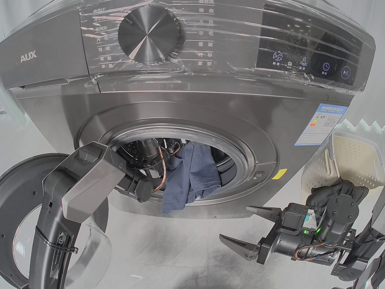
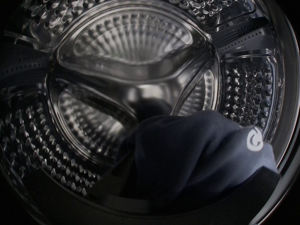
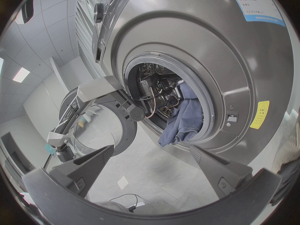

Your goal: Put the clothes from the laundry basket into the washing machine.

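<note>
One washing machine point(image 1: 200, 101) stands with its door open. One laundry basket point(image 1: 353, 157) beside it holds one dark garment point(image 1: 333, 191). One blue garment point(image 1: 192, 173) drapes over the drum's rim. The right gripper point(image 1: 236, 223) hovers spread and empty. The left arm point(image 1: 86, 177) enters the drum, and I cannot tell the left gripper's state.

The left arm point(image 1: 92, 177) ends inside the washing machine point(image 1: 224, 113), its tip covered by the blue garment point(image 1: 192, 173). The laundry basket point(image 1: 357, 157) is cut off at the head view's right edge. The dark clothes point(image 1: 337, 191) in it lie partly behind the right arm point(image 1: 337, 217). The open door point(image 1: 16, 189) is cut off on the left.
</note>
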### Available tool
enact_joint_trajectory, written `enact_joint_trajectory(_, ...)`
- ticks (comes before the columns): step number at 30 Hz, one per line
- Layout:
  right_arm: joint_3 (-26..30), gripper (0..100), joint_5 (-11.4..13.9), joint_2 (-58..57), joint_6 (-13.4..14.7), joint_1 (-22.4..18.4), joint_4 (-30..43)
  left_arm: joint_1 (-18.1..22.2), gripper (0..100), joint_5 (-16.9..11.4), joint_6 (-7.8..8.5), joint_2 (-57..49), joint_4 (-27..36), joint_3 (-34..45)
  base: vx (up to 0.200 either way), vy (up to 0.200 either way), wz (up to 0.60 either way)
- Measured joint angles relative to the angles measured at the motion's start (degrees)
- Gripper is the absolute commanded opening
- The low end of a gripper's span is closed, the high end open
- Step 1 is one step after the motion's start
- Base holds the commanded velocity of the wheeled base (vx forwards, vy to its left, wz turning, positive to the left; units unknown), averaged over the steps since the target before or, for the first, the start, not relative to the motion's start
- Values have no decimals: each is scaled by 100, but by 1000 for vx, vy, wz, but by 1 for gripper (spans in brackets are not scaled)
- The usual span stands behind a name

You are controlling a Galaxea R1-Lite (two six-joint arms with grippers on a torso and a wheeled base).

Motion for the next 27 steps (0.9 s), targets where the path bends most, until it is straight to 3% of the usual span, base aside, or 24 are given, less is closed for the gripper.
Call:
enact_joint_trajectory(7,0,100,2,5,-2,0,0,-82,100,-98,-345,-310,405,894,0,0,0)
enact_joint_trajectory(12,-6,100,0,15,-2,-6,0,-239,100,-379,-435,-830,755,1977,0,0,0)
enact_joint_trajectory(17,-6,100,0,35,4,6,-1,-440,100,-586,-440,-1195,944,2523,0,0,0)
enact_joint_trajectory(21,-9,100,-2,59,11,50,-1,-601,100,-694,-317,-1409,1013,2865,0,0,0)
enact_joint_trajectory(27,-9,100,-2,77,15,69,0,-631,100,-701,68,-1429,1007,3143,0,0,0)
